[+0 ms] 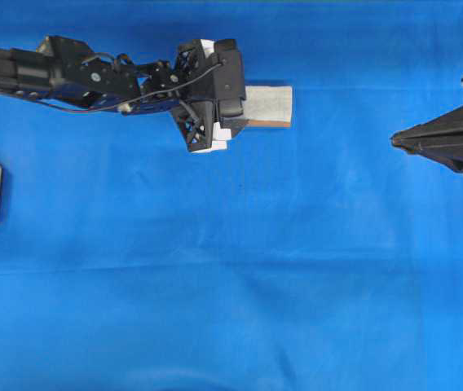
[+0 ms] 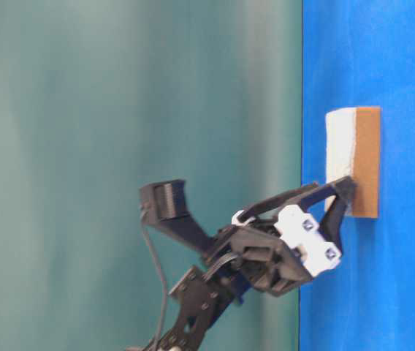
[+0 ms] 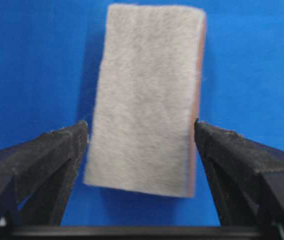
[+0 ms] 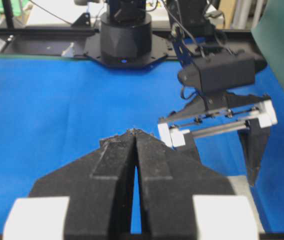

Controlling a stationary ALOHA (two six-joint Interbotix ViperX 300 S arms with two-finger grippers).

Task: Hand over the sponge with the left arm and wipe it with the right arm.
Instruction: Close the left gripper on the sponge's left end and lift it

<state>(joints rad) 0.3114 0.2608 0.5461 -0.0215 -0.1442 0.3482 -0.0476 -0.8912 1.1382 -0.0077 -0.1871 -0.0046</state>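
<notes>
Your left hand point(image 1: 235, 106) stands fully open over the sponge point(image 1: 268, 104). In the left wrist view the two black fingers point(image 3: 57, 165) flank the near end of the sponge point(image 3: 147, 100), one on each side, with a narrow strip of blue visible between the left one's tip and the sponge's edge; nothing is gripped. In the table-level view the left hand point(image 2: 339, 201) has its fingertips down at the cloth beside the sponge point(image 2: 353, 157), and you cannot tell from there whether they touch the sponge.

The sponge lies flat on the blue cloth of the desk point(image 1: 215, 285), grey-white speckled face up, with its thin orange-brown layer showing along one long edge. In the overhead view it sits near the far edge of the desk, about midway across, partly under the left hand.

Your right hand point(image 1: 399, 140) rests near the right edge of the desk, well apart from the sponge, pointing toward the middle. In the right wrist view its fingers point(image 4: 112, 165) are pressed together with only a thin slit between them, and they hold nothing. The left hand point(image 4: 214, 145) shows beyond them in that view.
</notes>
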